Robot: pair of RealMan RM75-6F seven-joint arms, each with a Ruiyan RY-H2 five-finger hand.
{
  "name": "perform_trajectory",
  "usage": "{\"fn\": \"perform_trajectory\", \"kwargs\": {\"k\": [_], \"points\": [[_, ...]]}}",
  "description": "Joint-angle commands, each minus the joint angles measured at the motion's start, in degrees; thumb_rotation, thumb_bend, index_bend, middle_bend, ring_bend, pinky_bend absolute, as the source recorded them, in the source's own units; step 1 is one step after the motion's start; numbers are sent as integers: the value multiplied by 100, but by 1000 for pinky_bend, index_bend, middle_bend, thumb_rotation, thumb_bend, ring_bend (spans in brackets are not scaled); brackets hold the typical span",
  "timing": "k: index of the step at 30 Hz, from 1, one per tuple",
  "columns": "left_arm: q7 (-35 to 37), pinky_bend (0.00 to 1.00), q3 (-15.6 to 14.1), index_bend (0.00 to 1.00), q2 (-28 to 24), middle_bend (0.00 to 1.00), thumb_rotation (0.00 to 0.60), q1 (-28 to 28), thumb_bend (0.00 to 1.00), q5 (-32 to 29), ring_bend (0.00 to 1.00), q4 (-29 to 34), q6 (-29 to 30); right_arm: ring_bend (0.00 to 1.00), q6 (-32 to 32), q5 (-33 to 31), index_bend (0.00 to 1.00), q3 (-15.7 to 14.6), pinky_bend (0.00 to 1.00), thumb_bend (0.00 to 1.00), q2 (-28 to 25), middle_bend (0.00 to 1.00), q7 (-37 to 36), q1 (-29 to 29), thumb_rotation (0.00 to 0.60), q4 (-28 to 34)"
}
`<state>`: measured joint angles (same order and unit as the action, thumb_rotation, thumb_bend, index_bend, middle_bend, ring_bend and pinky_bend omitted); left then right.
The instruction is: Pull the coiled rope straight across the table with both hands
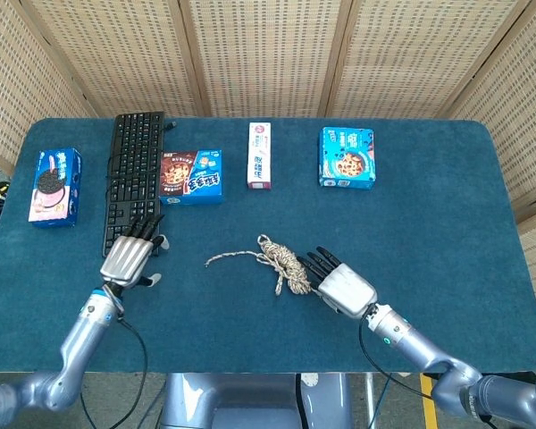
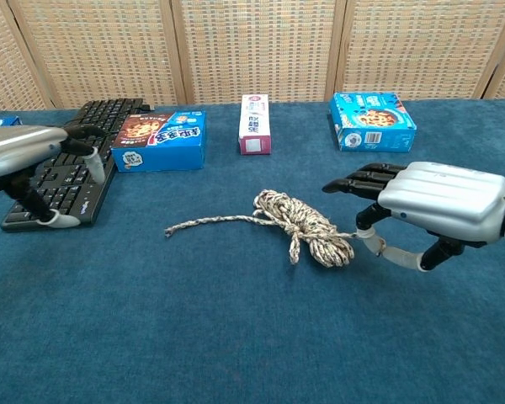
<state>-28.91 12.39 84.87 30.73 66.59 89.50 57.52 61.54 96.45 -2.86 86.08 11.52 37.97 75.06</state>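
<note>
The beige rope [image 1: 286,263] [image 2: 307,225] lies bunched in a loose coil at mid-table, with a thin tail [image 2: 204,222] trailing left to a free end. Just right of the coil is my right hand [image 1: 344,288] [image 2: 438,202], its fingers stretched out above the cloth and its thumb and index finger pinching the rope's short right end. My left hand [image 1: 129,259] [image 2: 21,151] hovers with its fingers apart by the keyboard's near end, well left of the rope's tail and holding nothing.
A black keyboard [image 1: 136,179] [image 2: 76,156] lies at the left, with a blue cookie box [image 1: 55,185] to its left. Along the back stand a brown-and-blue snack box [image 1: 190,176] [image 2: 158,139], a white upright box [image 1: 260,155] [image 2: 254,124] and a blue cookie box [image 1: 347,157] [image 2: 372,122].
</note>
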Motion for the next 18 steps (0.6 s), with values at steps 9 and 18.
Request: {"fn": "perform_trajectory", "kwargs": {"k": [9,18], "points": [[-612,0,249,424,1421,0,600,863,253,-640,0,-1162,-102,0,-76,25,623,-30,0,586,100,15,-135,13,600,-150],[-1074,0,130,424,1802,0,600,1203,282,-1125,0,-1618,-285,0,-134,11,623,-23,0,585,193,15,-207,30,600,-254]]}}
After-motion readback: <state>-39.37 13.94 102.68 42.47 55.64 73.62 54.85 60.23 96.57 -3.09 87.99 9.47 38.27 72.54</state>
